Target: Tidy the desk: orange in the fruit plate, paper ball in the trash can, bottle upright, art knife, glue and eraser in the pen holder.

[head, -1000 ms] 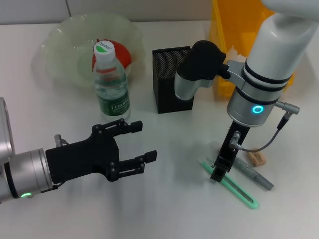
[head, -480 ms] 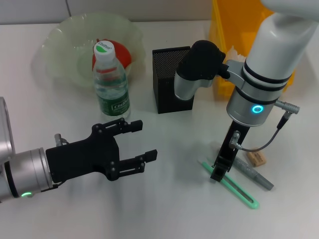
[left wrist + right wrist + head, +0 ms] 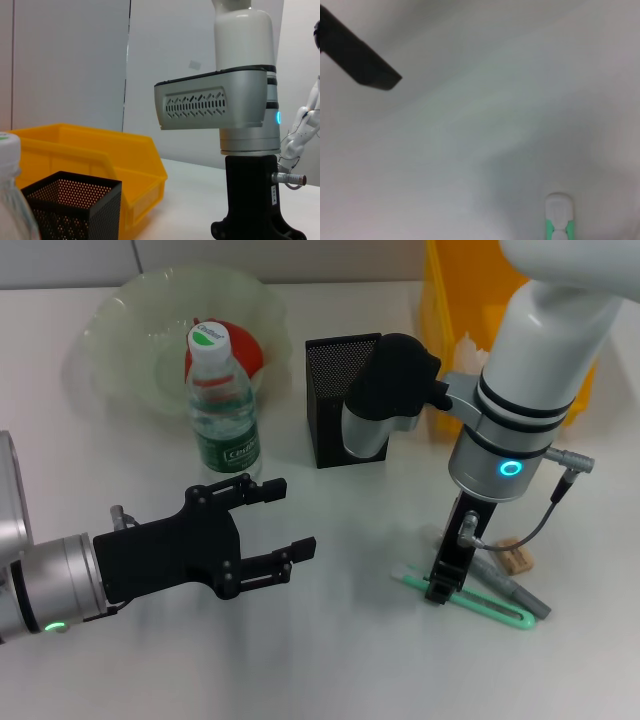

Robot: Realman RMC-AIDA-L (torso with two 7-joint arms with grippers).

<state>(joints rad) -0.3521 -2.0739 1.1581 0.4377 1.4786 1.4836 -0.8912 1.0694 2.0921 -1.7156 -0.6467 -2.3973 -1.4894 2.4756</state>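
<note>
Touching art knife (image 3: pixel 470 598), right gripper (image 3: pixel 441 588) above

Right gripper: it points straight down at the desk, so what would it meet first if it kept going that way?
Most likely the art knife. The right gripper is directly over the knife's left part, apparently touching it already, with the desk just beneath. Contact isn't certain.

A pale grey wall (image 3: pixel 70 60) stands behind the work area, split by a dark vertical seam (image 3: pixel 127 65) between flat panels. Farther along, a lighter white panel (image 3: pixel 175 50) carries a small grey mark (image 3: pixel 194 64). Lighting is even and soft.
</note>
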